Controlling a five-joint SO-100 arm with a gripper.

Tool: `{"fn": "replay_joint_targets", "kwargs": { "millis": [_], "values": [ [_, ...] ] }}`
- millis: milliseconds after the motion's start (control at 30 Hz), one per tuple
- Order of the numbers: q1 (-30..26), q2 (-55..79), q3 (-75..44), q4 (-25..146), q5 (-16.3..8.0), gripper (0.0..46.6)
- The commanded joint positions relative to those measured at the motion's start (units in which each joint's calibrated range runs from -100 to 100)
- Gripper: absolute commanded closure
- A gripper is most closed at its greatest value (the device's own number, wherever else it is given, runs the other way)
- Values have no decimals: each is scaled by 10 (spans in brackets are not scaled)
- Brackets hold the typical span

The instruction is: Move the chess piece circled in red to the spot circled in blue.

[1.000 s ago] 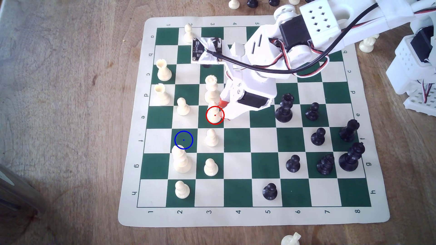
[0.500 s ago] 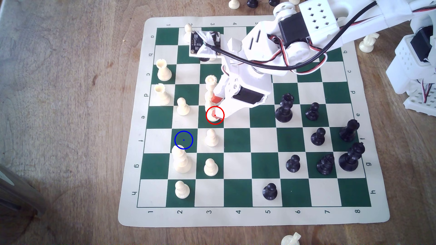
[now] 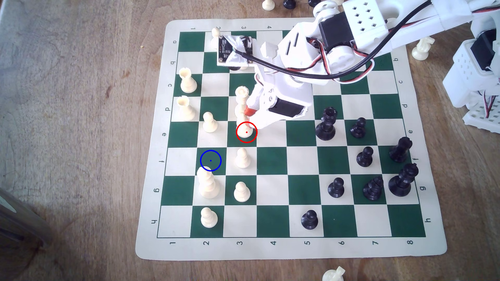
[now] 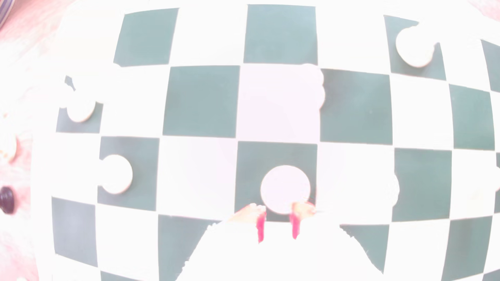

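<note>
your end effector [image 3: 250, 121] pinches the bishop [image 3: 245, 129], which stands upright, long axis vertical, on its red-ringed green square. the blue spot [image 3: 210, 160] lies apart, diagonally beyond it.

My chess mat [image 3: 292, 247] carried printed digits 1 to 8 along its near border, with letters a to h running down both side borders.
</note>
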Motion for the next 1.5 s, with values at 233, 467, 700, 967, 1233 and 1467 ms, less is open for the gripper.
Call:
{"fn": "replay_joint_targets", "kwargs": {
  "millis": [233,467,700,967,1233,1467],
  "values": [
    [6,-37,-12,9,6,358],
    [17,-25,-10,-15,7,340],
    [18,-8,-15,-38,6,342],
    [11,9,-16,-45,3,357],
    [11,18,-28,-52,3,402],
    [6,9,-35,-28,7,464]
  ]
}}
